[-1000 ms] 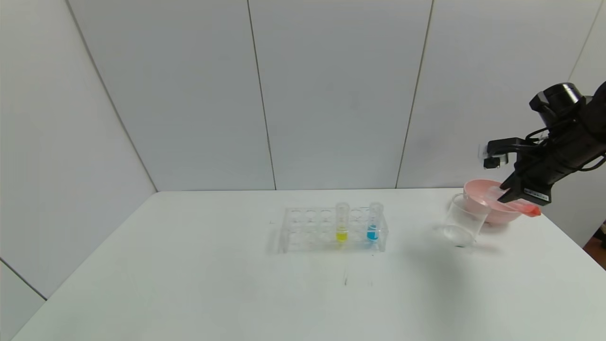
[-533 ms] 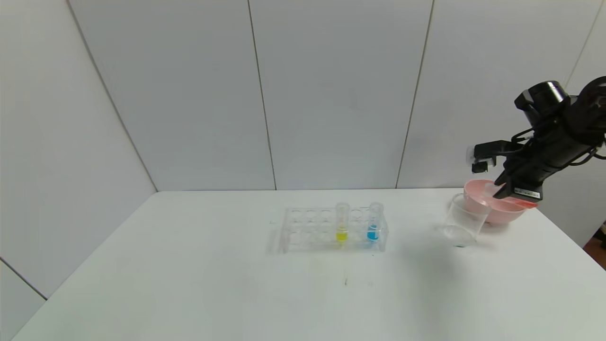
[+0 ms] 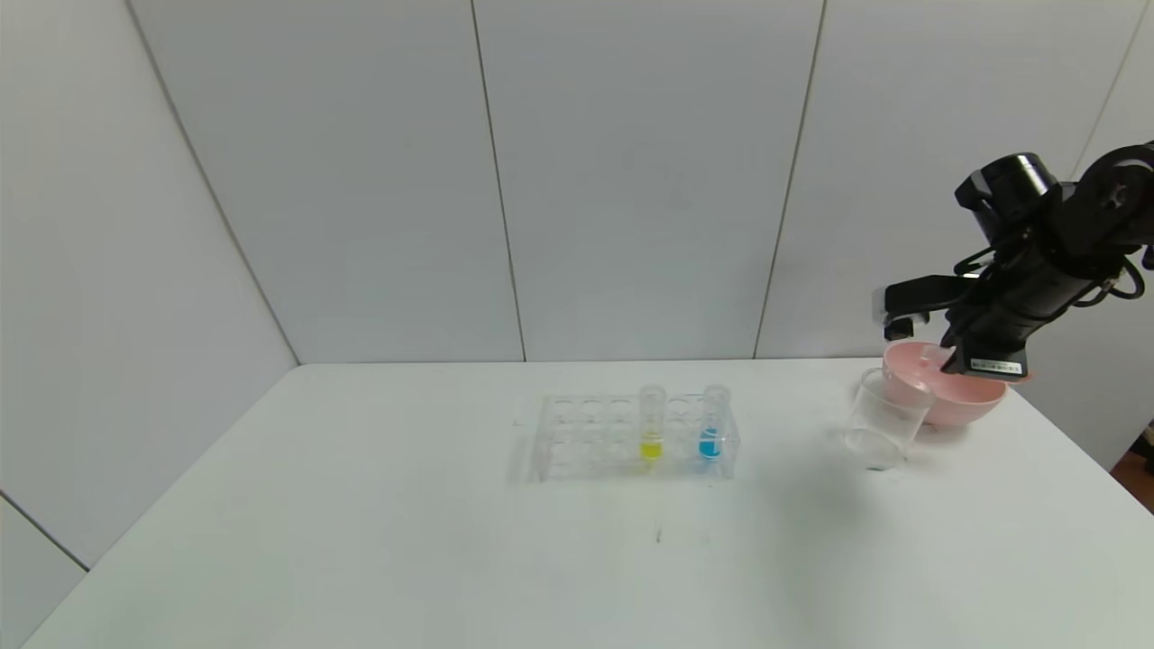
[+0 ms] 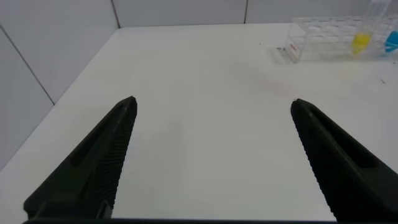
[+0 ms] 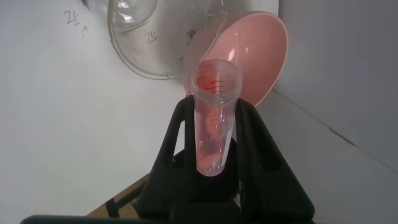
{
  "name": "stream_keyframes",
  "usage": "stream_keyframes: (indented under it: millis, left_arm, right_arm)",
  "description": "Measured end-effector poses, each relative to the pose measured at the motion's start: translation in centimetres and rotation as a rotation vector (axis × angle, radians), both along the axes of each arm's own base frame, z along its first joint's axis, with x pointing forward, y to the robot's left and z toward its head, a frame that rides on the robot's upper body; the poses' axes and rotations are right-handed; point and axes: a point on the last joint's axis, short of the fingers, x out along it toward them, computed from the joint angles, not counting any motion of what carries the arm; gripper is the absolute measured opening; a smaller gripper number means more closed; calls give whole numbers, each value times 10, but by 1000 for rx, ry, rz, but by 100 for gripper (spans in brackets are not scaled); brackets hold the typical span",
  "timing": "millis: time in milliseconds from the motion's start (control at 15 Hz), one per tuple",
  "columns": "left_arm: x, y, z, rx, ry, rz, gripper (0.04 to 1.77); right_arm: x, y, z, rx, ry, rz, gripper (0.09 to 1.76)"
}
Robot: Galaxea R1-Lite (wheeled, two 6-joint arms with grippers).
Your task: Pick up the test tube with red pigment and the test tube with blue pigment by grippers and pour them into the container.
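My right gripper (image 3: 954, 359) is shut on the test tube with red pigment (image 5: 214, 118) and holds it tilted above the pink bowl's rim. The tube's open mouth points toward the clear glass beaker (image 3: 886, 419), also in the right wrist view (image 5: 155, 37). A little orange-red liquid sits at the tube's rounded end. The test tube with blue pigment (image 3: 711, 433) stands in the clear rack (image 3: 586, 437). My left gripper (image 4: 211, 109) is open and empty over bare table, out of the head view.
A pink bowl (image 3: 978, 406) stands just behind the beaker at the table's right back. A tube with yellow liquid (image 3: 651, 433) stands in the rack left of the blue one. The rack also shows in the left wrist view (image 4: 323, 40). The table's right edge is close.
My right gripper has moved slightly left toward the beaker with the red tube. The tube's red end, visible below the gripper before, is now mostly hidden behind it.
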Motion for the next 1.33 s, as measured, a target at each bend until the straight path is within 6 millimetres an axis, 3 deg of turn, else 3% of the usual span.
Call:
stream_keyframes:
  millis: [867, 1333]
  left_arm:
    - [0, 0, 0, 0, 0, 0, 176]
    - [0, 0, 0, 0, 0, 0, 176]
  right_arm:
    - [-2, 38, -9, -265, 52, 13, 45]
    - [1, 47, -17, -317, 70, 18, 45]
